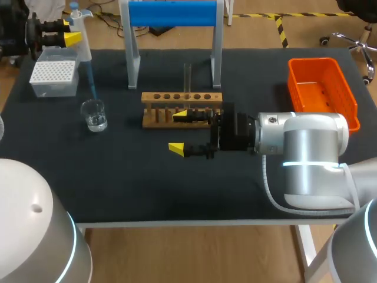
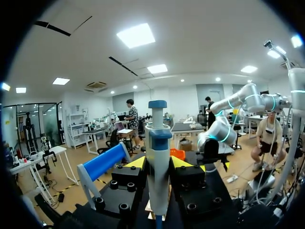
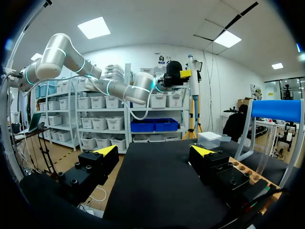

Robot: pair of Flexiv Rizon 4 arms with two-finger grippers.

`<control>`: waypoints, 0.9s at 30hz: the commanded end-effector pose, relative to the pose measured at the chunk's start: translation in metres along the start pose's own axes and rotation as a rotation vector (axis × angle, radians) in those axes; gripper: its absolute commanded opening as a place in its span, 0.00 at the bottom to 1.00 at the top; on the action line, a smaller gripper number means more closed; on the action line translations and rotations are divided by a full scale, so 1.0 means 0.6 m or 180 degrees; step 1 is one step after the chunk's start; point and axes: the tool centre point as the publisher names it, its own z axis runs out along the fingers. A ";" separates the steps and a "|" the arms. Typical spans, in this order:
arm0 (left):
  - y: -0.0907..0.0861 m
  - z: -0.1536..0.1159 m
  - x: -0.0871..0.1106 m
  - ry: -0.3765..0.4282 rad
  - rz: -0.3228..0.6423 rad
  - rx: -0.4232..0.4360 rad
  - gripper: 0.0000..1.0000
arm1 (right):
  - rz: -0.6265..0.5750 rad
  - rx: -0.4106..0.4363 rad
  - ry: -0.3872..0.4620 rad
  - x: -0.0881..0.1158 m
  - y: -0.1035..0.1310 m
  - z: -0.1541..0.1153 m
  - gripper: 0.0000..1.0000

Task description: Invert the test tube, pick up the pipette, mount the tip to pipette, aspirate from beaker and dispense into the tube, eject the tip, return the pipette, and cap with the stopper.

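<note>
Blue pipette (image 1: 84,46) in L hand (image 1: 75,30), tip (image 1: 92,82) over beaker (image 1: 94,114)

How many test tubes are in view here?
1: the test tube stands upright in a middle hole of the wooden rack. The right claw covers part of the rack, so another could be hidden.

the pipette (image 1: 80,35), white with a blue cap, stands upright between both fingers of the left end effector (image 1: 72,37), over the far left corner of the worktop (image 1: 118,171). its thin blue tip (image 1: 91,79) points down to the mouth of the beaker (image 1: 94,115), a small clear glass holding a little liquid. the white tip box (image 1: 54,76) sits near the beaker. the clear test tube (image 1: 187,76) stands upright in the wooden rack (image 1: 177,97) mid-worktop.
</note>
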 end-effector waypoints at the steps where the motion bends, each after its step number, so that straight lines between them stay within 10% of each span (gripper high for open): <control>1: 0.013 -0.003 -0.005 0.0008 0.0009 0.0040 0.00 | -0.0003 0.0000 -0.0006 0.001 0.000 -0.001 1.00; 27: 0.027 -0.012 -0.008 -0.0022 0.0055 0.0013 0.00 | -0.0003 0.0000 -0.0006 0.001 0.000 -0.001 1.00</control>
